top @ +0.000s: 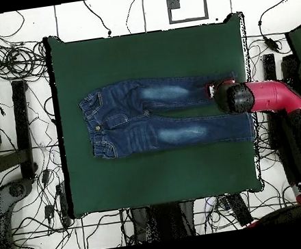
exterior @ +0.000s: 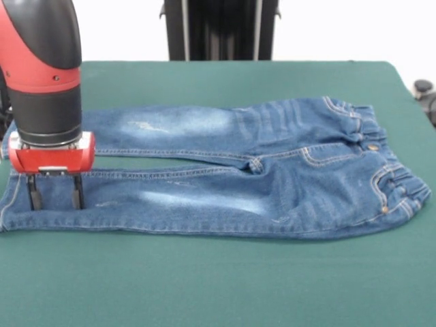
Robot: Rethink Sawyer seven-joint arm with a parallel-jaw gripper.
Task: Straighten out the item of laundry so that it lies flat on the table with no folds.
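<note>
The item of laundry (exterior: 272, 170), a small pair of blue jeans with orange stitching, lies spread lengthwise on the green table (exterior: 204, 279). Its waistband is at the right and both legs run left, side by side, with faded patches. My gripper (exterior: 54, 203) hangs at the cuff end of the near leg. It is open, its two black fingers (exterior: 33, 194) reaching down to the denim with nothing pinched between them. From overhead the jeans (top: 152, 116) have their waistband at the left, and the gripper (top: 213, 91) sits over the cuff of the upper leg, near the table's (top: 137, 56) right edge.
A black post (exterior: 218, 27) stands behind the table's far edge. A dark object (exterior: 424, 88) sits off the right corner. Overhead, several cables (top: 6, 60) lie on the floor around the table. Green cloth shows on all sides of the jeans.
</note>
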